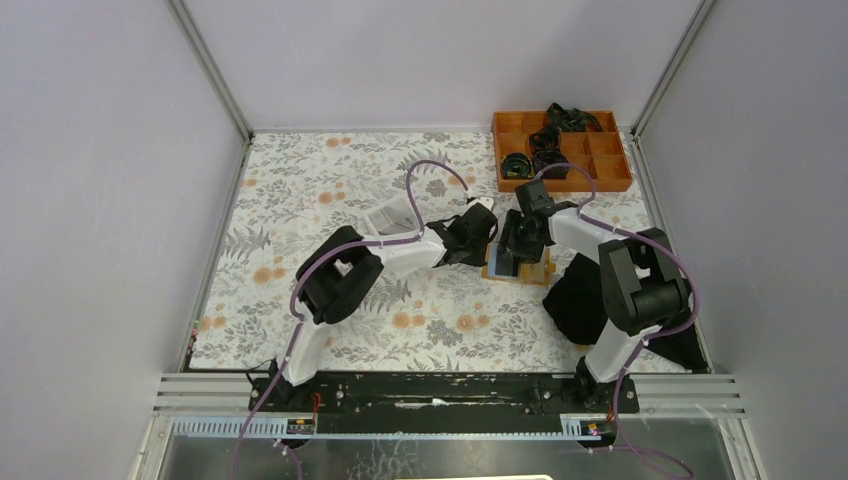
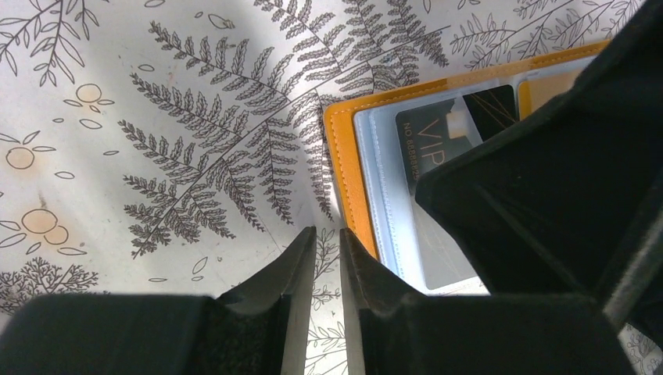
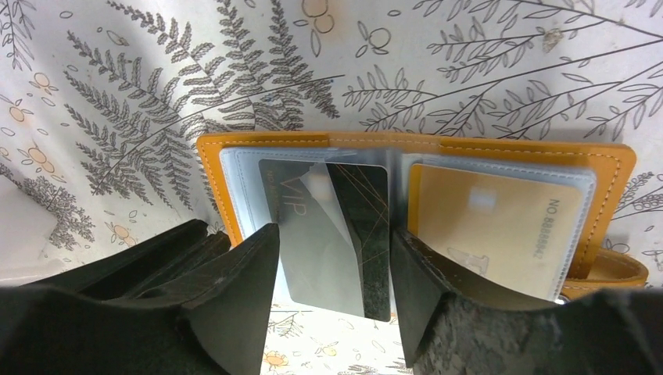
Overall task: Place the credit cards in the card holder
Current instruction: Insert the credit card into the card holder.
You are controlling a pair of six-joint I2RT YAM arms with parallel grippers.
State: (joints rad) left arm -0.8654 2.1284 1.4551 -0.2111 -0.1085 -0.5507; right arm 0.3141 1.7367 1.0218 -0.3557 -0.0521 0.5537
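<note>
Top view: the card holder lies spread open. The left gripper is at its left edge and the right gripper is over it.

Left wrist: the fingers are a narrow slit apart, gripping nothing, just beside the holder's orange edge.

Right wrist: the jaws stand apart on either side of the dark card in the holder's left sleeve. A gold card fills the right sleeve.

Credit cards inside card holder; tray behind.
</note>
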